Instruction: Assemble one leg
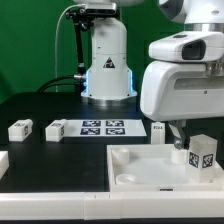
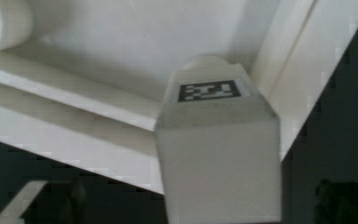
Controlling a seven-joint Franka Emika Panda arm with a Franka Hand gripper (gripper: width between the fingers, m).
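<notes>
Tool (image 1: 186, 143) hangs spread wide over the leg (image 1: 201, 153) standing on the big white piece (image 1: 140, 165), probably needing a twist next

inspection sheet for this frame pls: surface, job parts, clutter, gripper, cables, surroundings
surface: dark table, mostly bare at the exterior view's left.
job's things: one leg with marker tag stands on the large white square piece near the gripper; the wrist view shows it close up. More legs lie loose on the table.
clutter: marker board flat before the robot base; nothing else seen.
grippers: gripper open, just beside the standing leg, holding nothing.
cables: dark cable hanging by the robot base.
surroundings: green screen behind.
</notes>
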